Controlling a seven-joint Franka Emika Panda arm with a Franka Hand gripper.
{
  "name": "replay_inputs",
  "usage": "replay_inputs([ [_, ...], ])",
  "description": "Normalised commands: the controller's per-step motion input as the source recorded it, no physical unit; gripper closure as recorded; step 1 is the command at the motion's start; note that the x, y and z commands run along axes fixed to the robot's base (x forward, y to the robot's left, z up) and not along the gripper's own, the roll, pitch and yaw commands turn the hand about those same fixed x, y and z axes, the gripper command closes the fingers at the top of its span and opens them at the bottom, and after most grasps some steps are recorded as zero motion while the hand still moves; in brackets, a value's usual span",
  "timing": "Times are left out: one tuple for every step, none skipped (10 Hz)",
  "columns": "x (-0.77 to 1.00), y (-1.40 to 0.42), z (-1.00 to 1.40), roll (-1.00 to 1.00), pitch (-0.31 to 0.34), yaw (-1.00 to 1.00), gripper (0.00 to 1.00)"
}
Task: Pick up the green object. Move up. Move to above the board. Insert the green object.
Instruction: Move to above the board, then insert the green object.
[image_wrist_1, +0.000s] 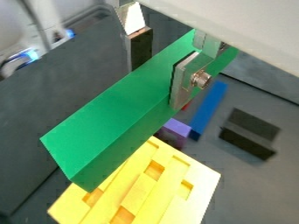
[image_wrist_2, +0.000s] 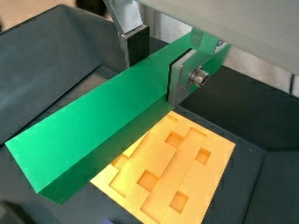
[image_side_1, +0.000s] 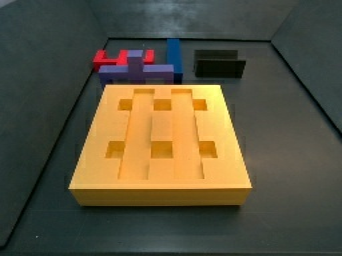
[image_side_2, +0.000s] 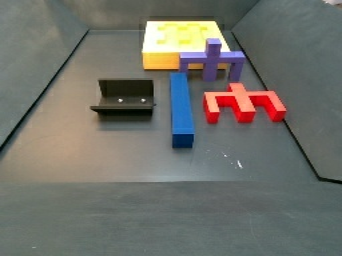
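In both wrist views the long green object (image_wrist_1: 111, 122) (image_wrist_2: 93, 131) hangs in the air, slanting out from my gripper (image_wrist_1: 162, 70) (image_wrist_2: 159, 66). The gripper is shut on the middle of it. One silver finger (image_wrist_1: 184, 80) presses its near face, and the dark pad of the other finger (image_wrist_2: 136, 45) shows behind its top edge. The orange-yellow board (image_wrist_1: 152, 188) (image_wrist_2: 176, 166) lies on the floor below the bar. Both side views show the board (image_side_1: 160, 185) (image_side_2: 181, 40) with its square holes. Neither side view shows the gripper or the green object.
A long blue bar (image_side_2: 181, 108) (image_side_1: 174, 52) (image_wrist_1: 208, 109), a purple block (image_side_2: 214, 62) (image_side_1: 134, 70) and a red block (image_side_2: 243, 102) (image_side_1: 114, 58) lie on the dark floor beside the board. The black fixture (image_side_2: 127, 98) (image_side_1: 221, 64) (image_wrist_1: 249, 131) stands near the blue bar. Grey walls enclose the floor.
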Motion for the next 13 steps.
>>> replay_inputs([
  [0.07,-0.05,0.03,0.08,0.192,0.53,1.0],
  [0.08,-0.04,0.03,0.08,0.169,0.26,1.0],
  [0.0,-0.06,-0.54,-0.26,-0.159,-0.03,1.0],
  [-0.01,-0.2,-0.49,-0.27,-0.154,-0.03,1.0],
  [0.0,-0.19,-0.55,-0.24,-0.127,0.0,1.0],
  [0.0,-0.15,-0.65,-0.2,-0.091,0.09,1.0],
  [-0.19,-0.23,-0.73,-0.08,-0.143,0.11,1.0],
  [-0.23,-0.22,-0.84,0.0,-0.17,0.19,1.0],
  [-0.31,-0.23,-0.87,0.0,-0.163,0.21,1.0],
  [-0.36,-0.28,-0.86,0.0,-0.163,0.19,1.0],
  [-0.24,-0.22,-0.88,0.0,-0.151,0.19,1.0],
  [-0.25,-0.2,-0.85,0.0,-0.149,0.14,1.0],
  [-0.29,-0.19,-0.75,-0.04,-0.167,0.1,1.0],
])
